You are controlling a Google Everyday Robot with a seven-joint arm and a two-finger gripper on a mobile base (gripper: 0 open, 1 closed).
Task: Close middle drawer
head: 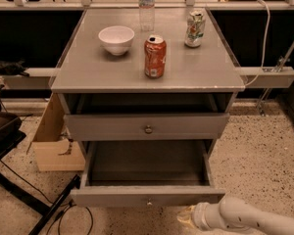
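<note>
The middle drawer is pulled far out of the grey cabinet. Its empty grey box is open to view, and its flat front with a small round knob faces me near the bottom of the view. The top drawer above it stands slightly out and has its own knob. My gripper is at the end of the white arm, which comes in from the bottom right. The gripper sits just below and to the right of the middle drawer's front, close to its lower edge. The lowest drawer is out of view.
On the cabinet top stand a white bowl, an orange soda can, a green-white can and a clear water bottle. A cardboard box sits on the floor at the left, beside black legs and cables.
</note>
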